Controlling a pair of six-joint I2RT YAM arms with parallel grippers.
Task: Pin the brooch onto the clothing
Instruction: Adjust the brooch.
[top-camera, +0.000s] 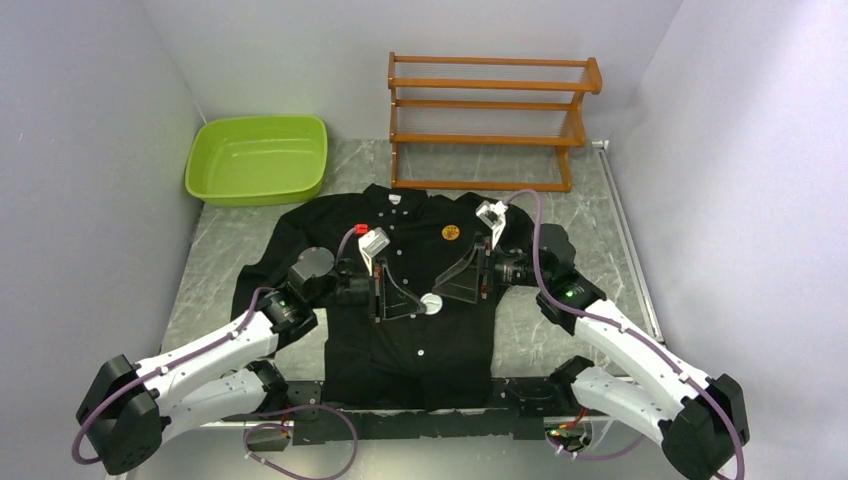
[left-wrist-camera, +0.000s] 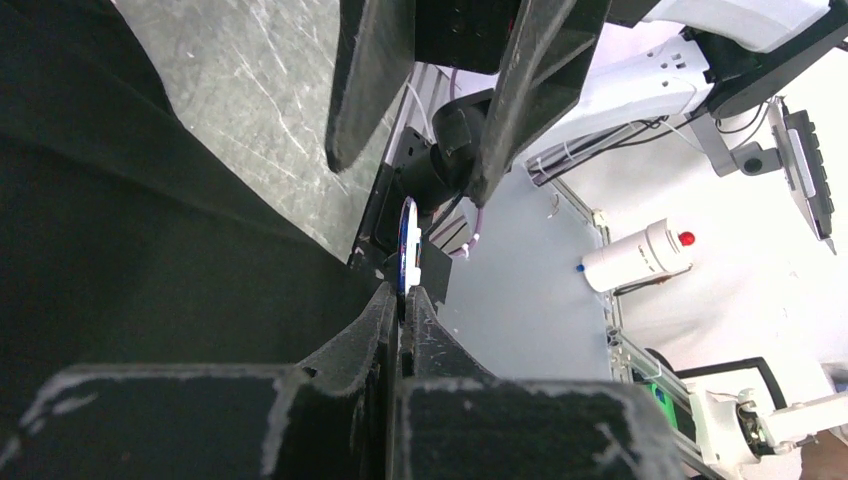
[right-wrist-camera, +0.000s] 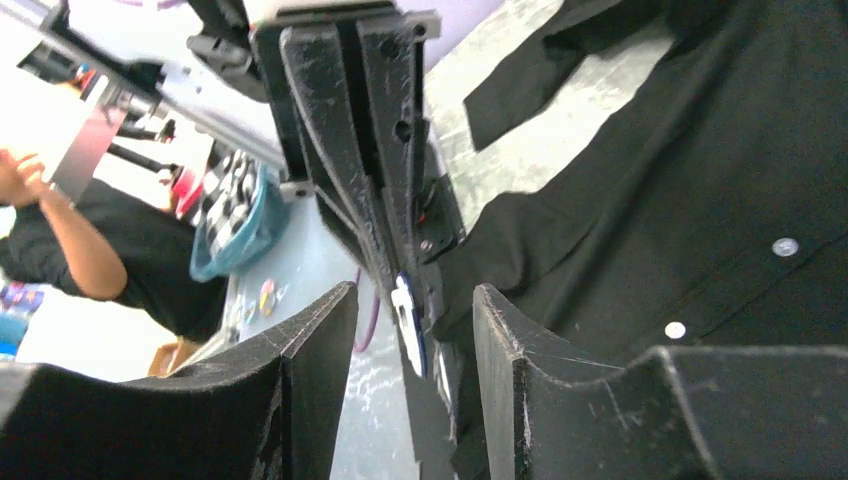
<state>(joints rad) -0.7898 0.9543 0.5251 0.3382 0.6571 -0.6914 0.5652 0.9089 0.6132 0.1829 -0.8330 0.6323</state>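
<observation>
The black shirt (top-camera: 410, 345) lies flat on the table, collar toward the back. A round orange brooch (top-camera: 451, 232) rests on its chest, right of the button line. My left gripper (top-camera: 424, 304) is shut on the rim of a thin white-and-blue disc (top-camera: 433, 305), seen edge-on in the left wrist view (left-wrist-camera: 405, 245). My right gripper (right-wrist-camera: 415, 292) stands open around that disc (right-wrist-camera: 408, 322), a gap on each side. Both grippers meet above the shirt's middle (right-wrist-camera: 700, 180).
A green basin (top-camera: 258, 158) sits at the back left and a wooden rack (top-camera: 490, 120) at the back centre. Grey marbled tabletop (top-camera: 215, 270) shows on both sides of the shirt. Walls close in the left and right.
</observation>
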